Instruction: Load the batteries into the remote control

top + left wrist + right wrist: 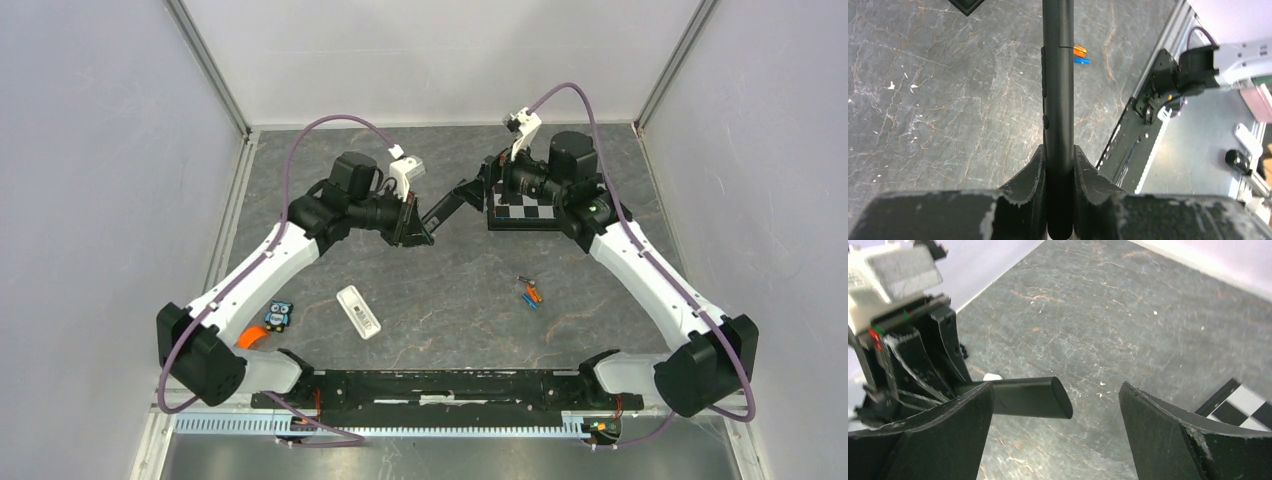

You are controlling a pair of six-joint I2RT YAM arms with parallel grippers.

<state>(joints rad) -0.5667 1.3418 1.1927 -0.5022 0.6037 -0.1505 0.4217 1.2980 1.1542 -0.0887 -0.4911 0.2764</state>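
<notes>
The remote control point(448, 207) is a long black bar held in the air between the two arms. My left gripper point(417, 233) is shut on one end of it, and the left wrist view shows the remote control point(1058, 75) running straight out from the left gripper point(1058, 165). My right gripper point(484, 186) is open around the remote's free end point(1030, 397), with the right gripper point(1055, 390) fingers apart and the right finger well off it. The batteries point(528, 293) lie on the table ahead of the right arm, orange point(1080, 50) beside blue point(1081, 60).
A white oblong piece point(359, 311) lies on the dark stone-patterned table point(450, 300) ahead of the left arm. A small blue figure point(278, 316) and an orange item point(250, 338) sit by the left base. A checkerboard plate point(525, 211) lies under the right wrist. Grey walls enclose three sides.
</notes>
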